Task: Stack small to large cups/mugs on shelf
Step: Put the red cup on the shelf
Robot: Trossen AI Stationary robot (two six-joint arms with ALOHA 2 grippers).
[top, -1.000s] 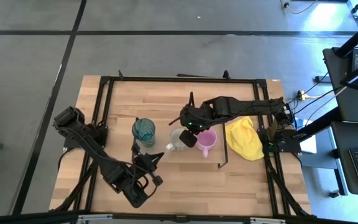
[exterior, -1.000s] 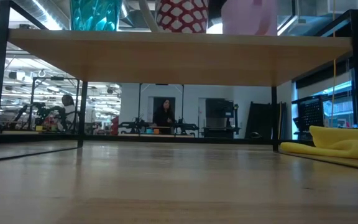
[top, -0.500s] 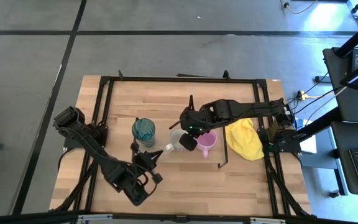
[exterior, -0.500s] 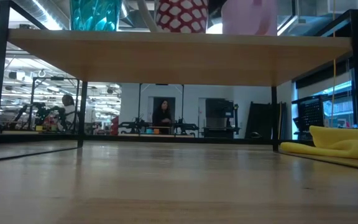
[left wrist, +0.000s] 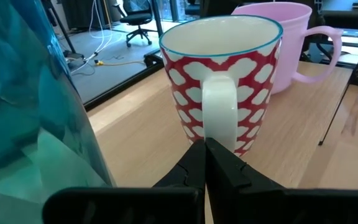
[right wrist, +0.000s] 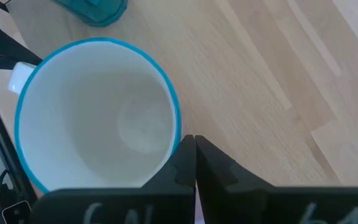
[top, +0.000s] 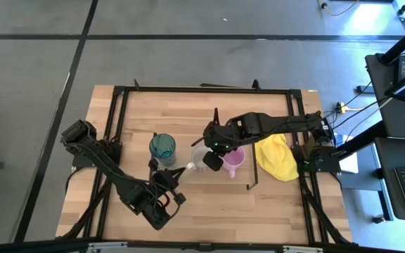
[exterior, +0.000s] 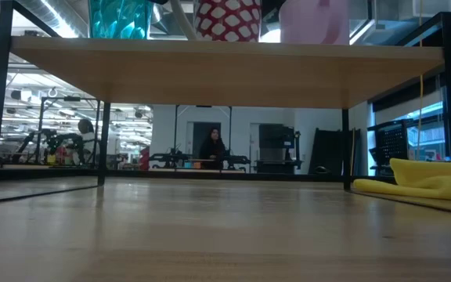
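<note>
Moved: left gripper (top: 176, 177) has crept a little nearer the mug's handle since the earlier frames; the cups have not shifted.
Left gripper: fingers pressed together, tips just before the white handle, not gripping it.
Right gripper (top: 214, 156): over the shelf between the two mugs, fingers together beside the rim, holding nothing.
Cream-white mug with red heart pattern and blue rim (left wrist: 219, 81): upright on the shelf, middle of the row.
Teal translucent tumbler (top: 162, 147): upright, on the left arm's side.
Pink handled mug (top: 233, 161): upright, on the right arm's side.
Low light-wood shelf on black legs (exterior: 210, 74): carries all three.
Yellow cloth (top: 275, 156): on the tabletop beside the shelf.
</note>
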